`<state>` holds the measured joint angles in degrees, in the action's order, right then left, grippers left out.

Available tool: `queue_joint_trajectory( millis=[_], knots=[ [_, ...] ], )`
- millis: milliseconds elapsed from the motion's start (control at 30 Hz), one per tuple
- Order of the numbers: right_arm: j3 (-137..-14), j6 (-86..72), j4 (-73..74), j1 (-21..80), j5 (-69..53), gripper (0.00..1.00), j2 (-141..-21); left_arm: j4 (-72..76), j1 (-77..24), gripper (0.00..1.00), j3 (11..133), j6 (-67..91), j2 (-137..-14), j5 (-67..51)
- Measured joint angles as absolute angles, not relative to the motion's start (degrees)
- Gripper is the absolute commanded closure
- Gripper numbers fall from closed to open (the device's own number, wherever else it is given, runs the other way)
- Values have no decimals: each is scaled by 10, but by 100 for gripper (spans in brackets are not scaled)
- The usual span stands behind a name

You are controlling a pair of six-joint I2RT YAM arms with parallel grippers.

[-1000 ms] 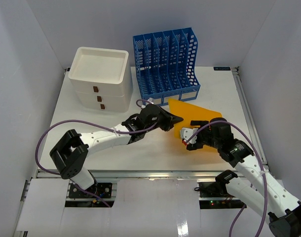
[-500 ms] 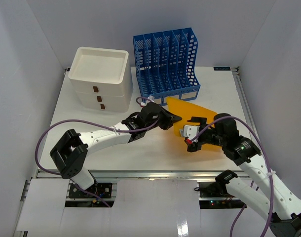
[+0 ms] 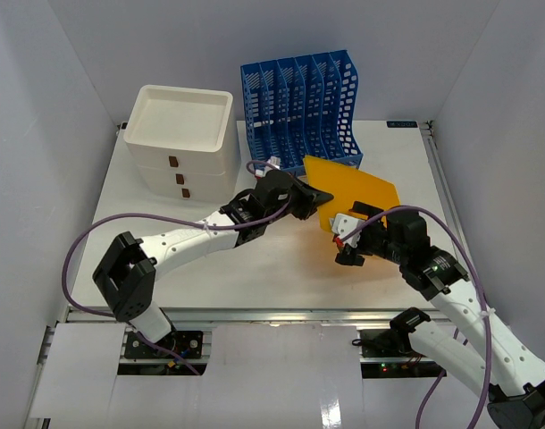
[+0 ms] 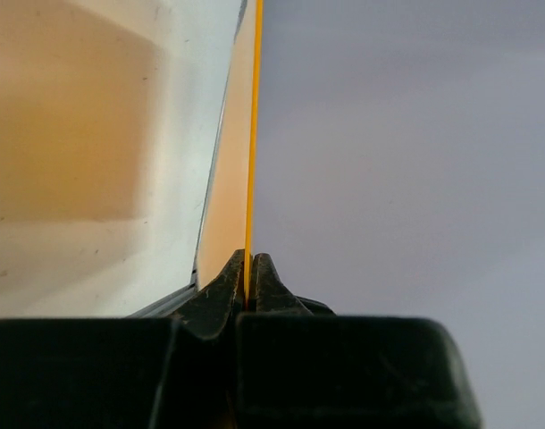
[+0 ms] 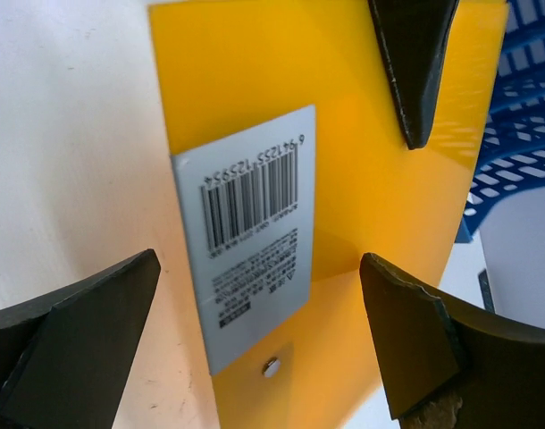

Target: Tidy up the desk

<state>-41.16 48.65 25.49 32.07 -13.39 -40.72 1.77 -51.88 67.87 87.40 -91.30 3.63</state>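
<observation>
The left gripper (image 4: 251,271) is pinched tight on the near-left edge of a thin yellow folder (image 3: 357,198) — from its wrist camera the two black fingers (image 4: 226,288) meet on the sheet, which runs away from them edge-on as a bare orange line. From overhead the folder tilts up off the desk (image 3: 272,273), right of the middle and toward the far edge. Whether its lower right edge touches the white surface I cannot tell.

The right gripper (image 3: 345,241) sits just near of the folder with its jaws spread wide and the folder between them, not yet gripped. In its own view the dark fingertips (image 5: 85,326) stand to either side of the folder's face, apart from it, and a white barcode label (image 5: 250,268) with a small metal stud below it lies in the gap. A dark pointed finger reaches in over the folder's top edge in that view — by its place, one of the left gripper's.

Just beyond the folder, at the far edge of the desk, stands a blue slotted file rack (image 3: 299,107); the folder's far left corner comes close to its front. To the rack's left, in the far left corner, is a white drawer unit (image 3: 181,147) with small dark pulls on its front. The desk itself is the wide white top under all of it, metal rails along its right and near edges.
</observation>
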Motion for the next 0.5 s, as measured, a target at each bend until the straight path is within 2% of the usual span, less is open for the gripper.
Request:
queue_joint_trajectory(
  millis=[67,200,500],
  knots=[
    [-407,483,236,322,-115,9,-404,16,-518,100,699,872,-924,36],
    [-386,482,198,324,-59,29,-393,10,-516,100,732,870,-955,34],
    [-378,494,132,328,40,83,-398,-4,-515,100,781,868,-991,35]
  ],
)
